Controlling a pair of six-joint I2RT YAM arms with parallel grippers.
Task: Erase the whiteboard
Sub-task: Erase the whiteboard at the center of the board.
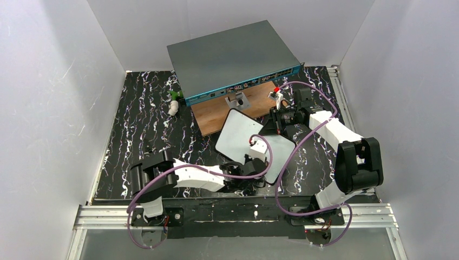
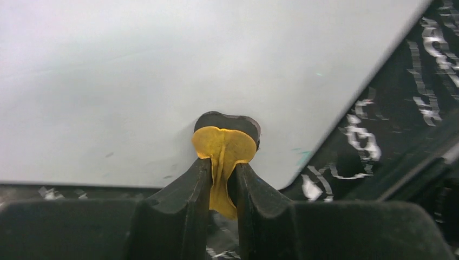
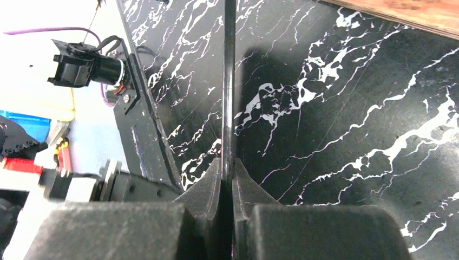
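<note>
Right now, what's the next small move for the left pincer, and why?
Probably slide the left pincer and its yellow pad sideways toward the faint teal smudge near the rounded corner of the whiteboard. The pad appears to rest on the board, the surface around it looks clean, and the right pincer clamps the board's edge, so it should hold steady.

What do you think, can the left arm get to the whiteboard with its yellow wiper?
Probably yes. The left gripper, shut on the yellow wiper, sits right at the whiteboard with nothing in between. The right gripper pinches the board's edge, seemingly holding it steady.
</note>
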